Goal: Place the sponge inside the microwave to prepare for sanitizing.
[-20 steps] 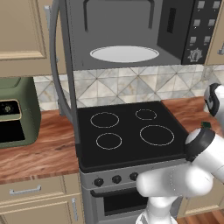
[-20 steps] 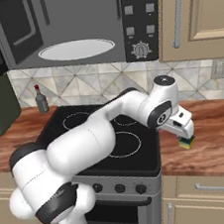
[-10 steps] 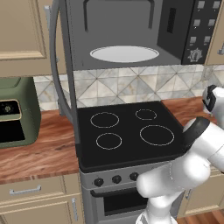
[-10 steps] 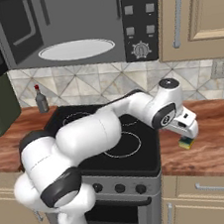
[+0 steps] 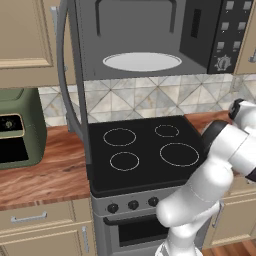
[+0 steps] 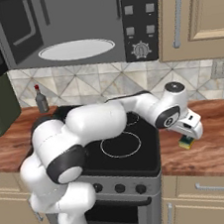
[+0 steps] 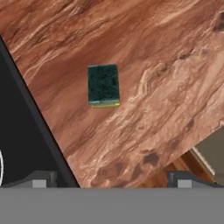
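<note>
no writing can be read: the microwave (image 6: 73, 29) buttons and dial show only blurred marks, no legible characters.

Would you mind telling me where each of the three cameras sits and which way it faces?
Left base view: behind the arm's left, facing the open microwave and stove; arm rises lower right.
Right base view: behind its right, same microwave and stove; arm reaches to the gripper above the sponge.
Hand view: on the hand, looking down at the sponge on the counter; open fingertips below.

wood counter (image 7: 153, 78) — sponge (image 7: 103, 85) lying flat
</note>
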### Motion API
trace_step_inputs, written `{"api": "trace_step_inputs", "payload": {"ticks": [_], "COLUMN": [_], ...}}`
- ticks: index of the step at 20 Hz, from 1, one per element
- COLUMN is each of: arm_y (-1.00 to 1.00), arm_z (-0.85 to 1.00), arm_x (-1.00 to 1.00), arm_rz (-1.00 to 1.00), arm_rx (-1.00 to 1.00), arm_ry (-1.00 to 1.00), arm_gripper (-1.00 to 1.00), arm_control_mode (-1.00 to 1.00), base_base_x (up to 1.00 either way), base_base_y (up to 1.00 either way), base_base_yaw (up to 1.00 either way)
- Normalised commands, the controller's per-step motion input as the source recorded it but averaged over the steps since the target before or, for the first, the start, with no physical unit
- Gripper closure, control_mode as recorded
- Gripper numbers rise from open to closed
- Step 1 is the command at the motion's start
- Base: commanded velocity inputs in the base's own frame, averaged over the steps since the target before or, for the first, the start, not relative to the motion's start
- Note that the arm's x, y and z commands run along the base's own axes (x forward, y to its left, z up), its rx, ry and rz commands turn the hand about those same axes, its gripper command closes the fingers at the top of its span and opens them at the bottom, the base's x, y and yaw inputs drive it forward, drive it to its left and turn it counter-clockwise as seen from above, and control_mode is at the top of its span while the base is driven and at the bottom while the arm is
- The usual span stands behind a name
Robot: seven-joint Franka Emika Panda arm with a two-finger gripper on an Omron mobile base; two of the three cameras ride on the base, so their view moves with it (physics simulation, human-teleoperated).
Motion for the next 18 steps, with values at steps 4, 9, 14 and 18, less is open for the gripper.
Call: {"api": "trace_step_inputs", "payload": {"ticks": [4,9,14,18], "arm_y": [-0.05,-0.06,-0.06,-0.02], "arm_z": [-0.08,-0.09,-0.16,-0.23], "arm_x": [0.23,0.17,0.17,0.23], "arm_rz": [0.00,0.00,0.00,0.00], "arm_rx": [0.00,0.00,0.00,0.00], "arm_ry": [0.04,0.03,0.00,0.00], "arm_gripper": [-1.00,-1.00,-1.00,-1.00], "arm_control_mode": [-1.00,-1.00,-1.00,-1.00], "base_base_x": [0.00,0.00,0.00,0.00], "base_base_y": [0.00,0.00,0.00,0.00], "base_base_yaw": [0.00,0.00,0.00,0.00]}}
